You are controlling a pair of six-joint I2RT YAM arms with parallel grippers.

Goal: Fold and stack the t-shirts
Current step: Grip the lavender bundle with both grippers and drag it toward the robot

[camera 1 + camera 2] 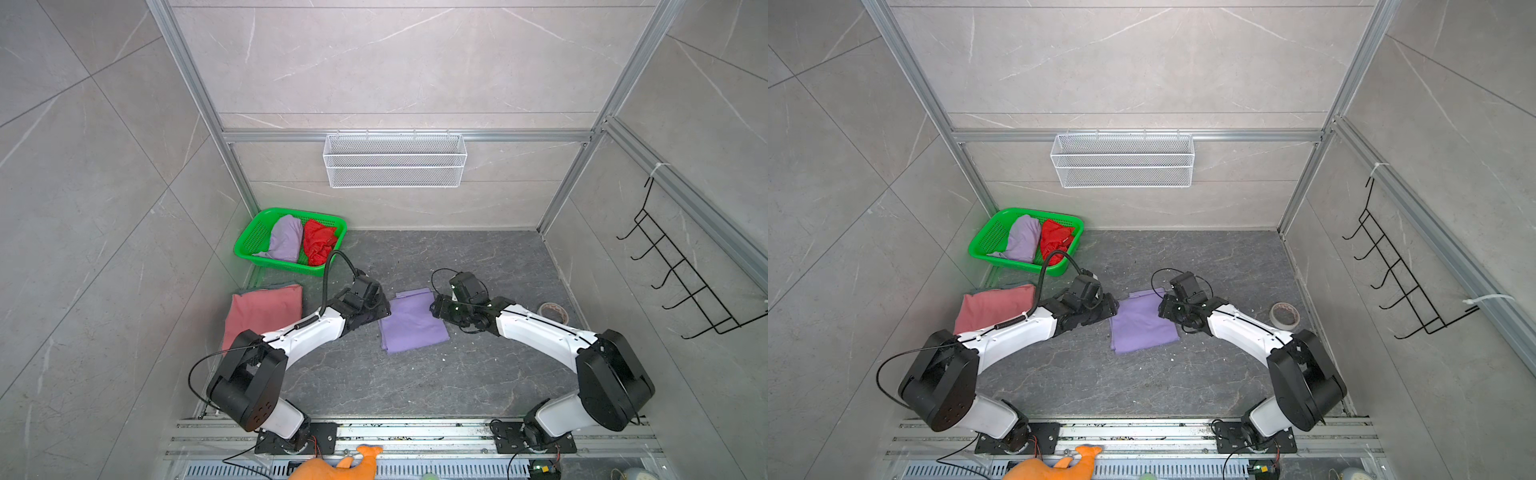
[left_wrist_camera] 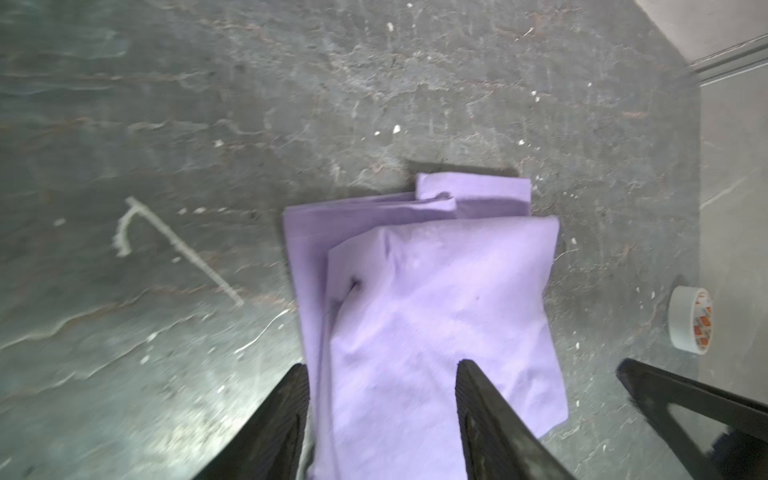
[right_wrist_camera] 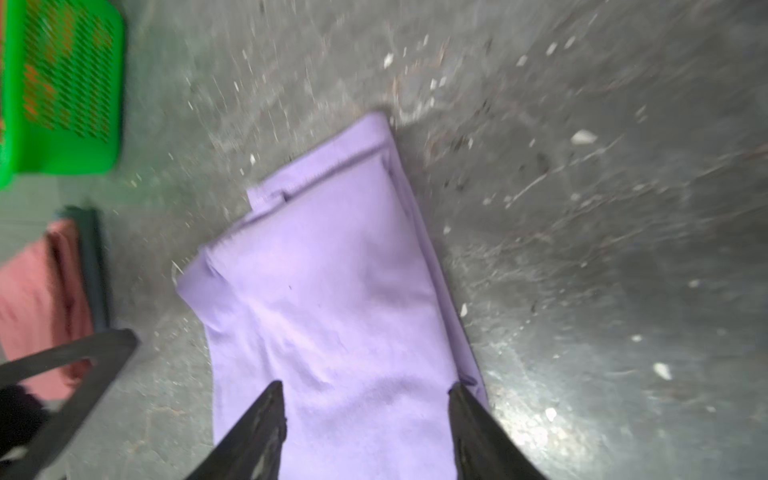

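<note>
The folded lavender t-shirt (image 1: 413, 322) is found about the middle of the worktop (image 1: 415, 386). It is laid flat as a rough rectangle of several layers. In both wrist views some layer edges are seen to stick out at one end, so the fold is not perfectly even.

The left fingers (image 1: 383, 311) are placed at its left edge and the right fingers (image 1: 437, 307) at its right edge. In each wrist view the two fingers are seen well parted, with the cloth lying flat below and between them, and nothing is held by either pair. Whether the tips touch the cloth cannot be told.

At the left edge of the worktop a dusty-pink t-shirt (image 1: 264, 313) is laid, already folded, over a darker one of which only a thin edge is shown. In the far left corner a green basket (image 1: 247, 249) is placed. A second lavender t-shirt (image 1: 286, 239) and a red t-shirt (image 1: 318, 245) are kept in it, both crumpled. A tape roll (image 1: 552, 311) is seen near the right edge. An orange plush toy (image 1: 340, 463) is seen beyond the near edge.

The task is judged to be about half done. Three shirts are folded, but the lavender one is not yet stacked on the pink one. The two shirts in the basket are still to be taken out, folded and added to the pile.
</note>
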